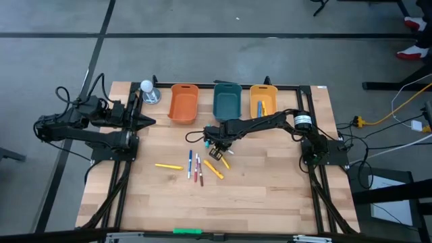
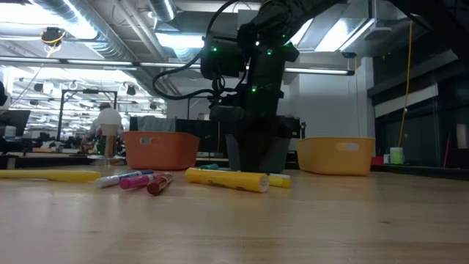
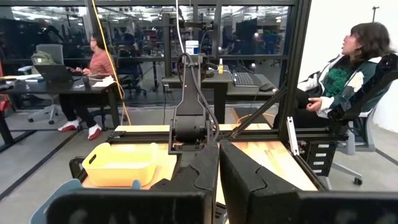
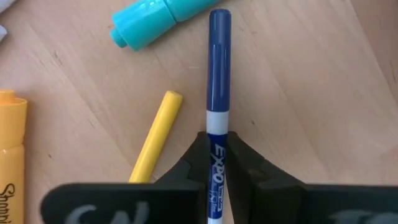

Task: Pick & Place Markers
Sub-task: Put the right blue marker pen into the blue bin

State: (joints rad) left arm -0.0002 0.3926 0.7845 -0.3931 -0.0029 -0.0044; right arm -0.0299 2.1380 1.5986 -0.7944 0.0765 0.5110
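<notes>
Right gripper (image 4: 216,163): we see its two dark fingers (image 4: 189,163) clenched on the blue-capped white-bodied dry-erase marker (image 4: 218,93), low over the pale wooden tabletop (image 1: 270,175) amid the scattered markers.
Grip point: the fingers pinch the white barrel just behind the blue cap; the cap sticks out forward of the fingertips, and the rest of the barrel runs back between them.
Neighbours: a slim plain yellow marker (image 4: 155,135) lies just beside one finger, a fat teal marker (image 4: 158,17) lies ahead of the fingertips near the cap's end, and a thick orange-yellow marker (image 4: 11,152) sits further out to that same side — none touches the held one.
Handling: we judge the marker light, rigid and smooth; a round plastic barrel can roll or pivot between flat pads, so a hold nearer its middle would steady it. Nothing fragile here.
Destination: three plastic bins stand in a row beyond the fingers — orange bin (image 1: 183,103), teal bin (image 1: 227,100), yellow bin (image 1: 262,100); the yellow one already holds what look like markers.
Left gripper (image 3: 219,165): parked at the table's far-left edge, fingers pressed together on nothing, well apart from the markers.
Stage: we judge this the grasp, with the lift to come.
</notes>
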